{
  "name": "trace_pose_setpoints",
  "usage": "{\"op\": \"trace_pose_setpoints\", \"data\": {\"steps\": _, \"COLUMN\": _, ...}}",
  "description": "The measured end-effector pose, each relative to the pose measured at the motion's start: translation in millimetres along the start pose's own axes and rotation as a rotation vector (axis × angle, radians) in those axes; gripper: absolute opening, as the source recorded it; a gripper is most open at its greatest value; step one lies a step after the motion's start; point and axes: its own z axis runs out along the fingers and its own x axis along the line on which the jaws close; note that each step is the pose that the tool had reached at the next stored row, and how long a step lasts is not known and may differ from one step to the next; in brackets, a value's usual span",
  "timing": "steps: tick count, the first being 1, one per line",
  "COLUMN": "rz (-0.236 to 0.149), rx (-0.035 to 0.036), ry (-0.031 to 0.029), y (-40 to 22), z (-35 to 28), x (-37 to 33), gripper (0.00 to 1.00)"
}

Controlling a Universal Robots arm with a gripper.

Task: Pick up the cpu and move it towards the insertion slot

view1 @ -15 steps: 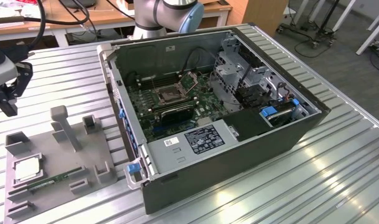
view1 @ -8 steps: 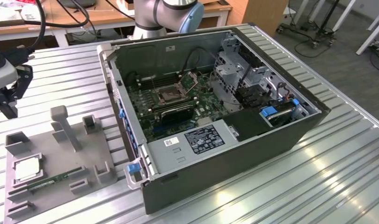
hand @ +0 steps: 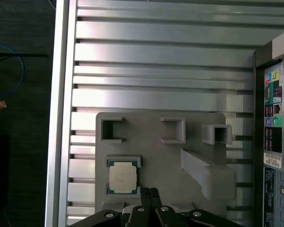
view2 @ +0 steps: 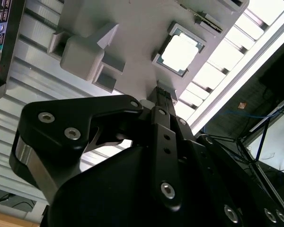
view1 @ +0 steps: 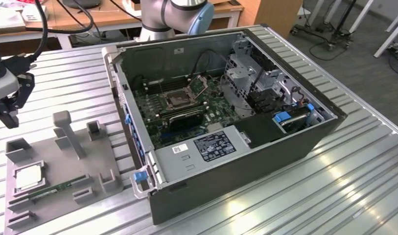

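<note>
- The cpu (view1: 29,177) lies flat in a recess at the near left corner of the grey tray (view1: 81,161). It is square, so it has no long axis, with a silvery top and a green rim.
- The gripper (view1: 9,117) hangs above the tray's far left side, pressed together and holding nothing. The cpu is below and nearer, just beside the fingertips (hand: 145,195) in the first wrist view.
- The insertion slot (view1: 175,99) sits far right inside the computer case (view1: 251,161), well apart.

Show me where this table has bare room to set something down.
Bare table lies to the exterior view's right of the computer case and past the grey holder's far edge. The holder, with cpu, and the case's inside are crowded.
</note>
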Motion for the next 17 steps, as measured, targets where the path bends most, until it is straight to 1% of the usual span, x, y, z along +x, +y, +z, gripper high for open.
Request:
{"op": "trace_pose_setpoints", "data": {"steps": 9, "rz": 0.0, "rx": 0.0, "ry": -0.0001, "y": -3.3, "z": 6.3, "x": 2.4, "gripper": 0.11}}
{"op": "trace_pose_setpoints", "data": {"steps": 17, "rz": 0.0, "rx": 0.0, "ry": 0.0, "y": -5.7, "z": 10.6, "x": 3.9, "gripper": 0.11}}
